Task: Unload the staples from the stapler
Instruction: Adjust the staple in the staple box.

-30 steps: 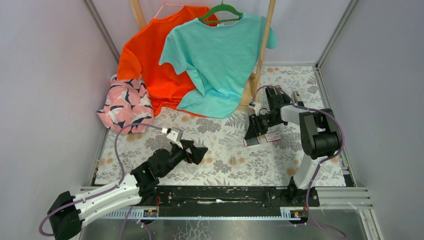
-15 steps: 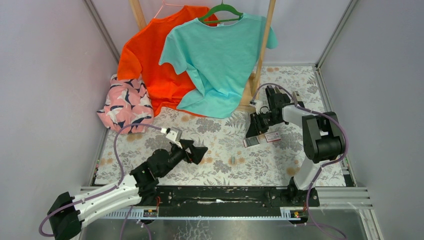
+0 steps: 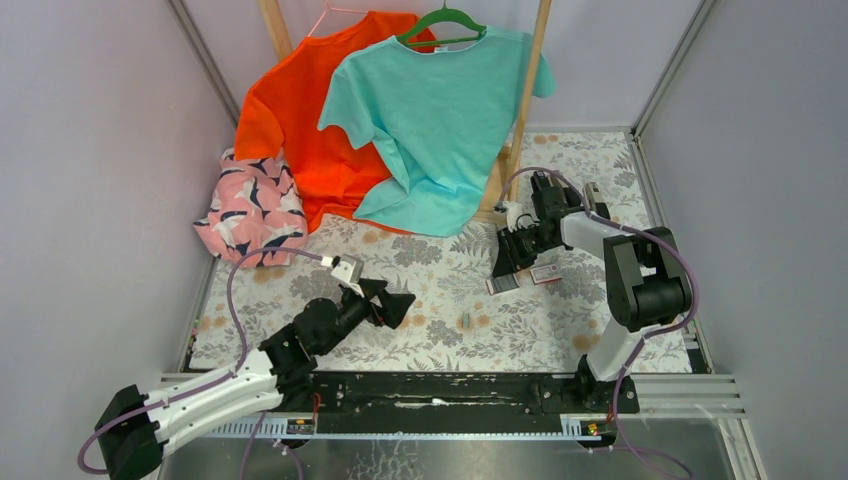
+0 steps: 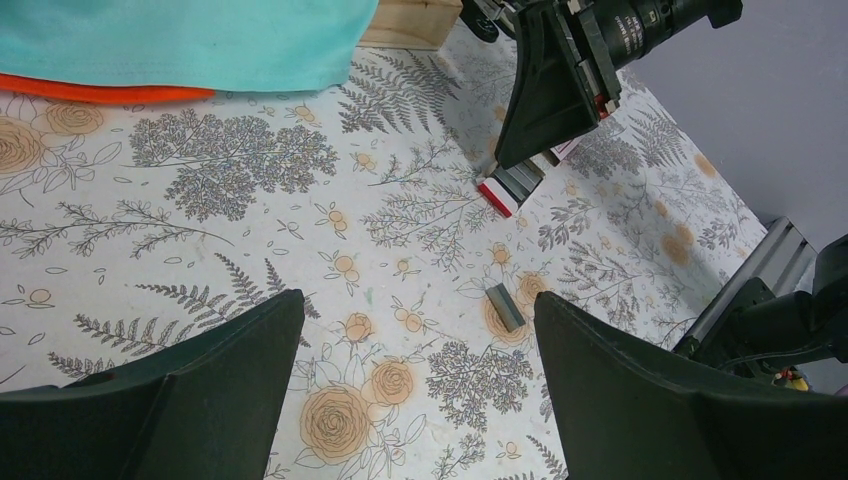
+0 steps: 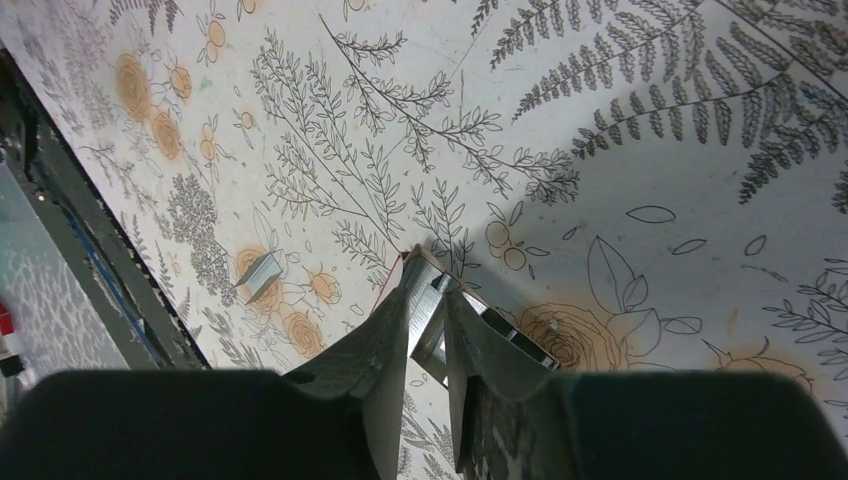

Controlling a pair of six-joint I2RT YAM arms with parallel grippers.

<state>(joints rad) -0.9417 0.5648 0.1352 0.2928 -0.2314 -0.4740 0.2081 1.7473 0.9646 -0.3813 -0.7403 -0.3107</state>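
Now that the right gripper (image 5: 430, 287) has narrowed its fingers to pinch a grey strip of staples in the small open box, we judge unloading is under way, with one strip of staples (image 4: 505, 306) lying loose on the table (image 4: 150, 230) below the wide-spread left gripper (image 4: 418, 300).

Right gripper (image 5: 428, 290), its two dark fingers (image 5: 385, 345) pressed against either side of a grey strip of staples in the small open box on the floral tabletop (image 5: 640, 140); a short silvery strip of staples (image 5: 262, 272) lies apart, nearer the black rail (image 5: 90, 250).
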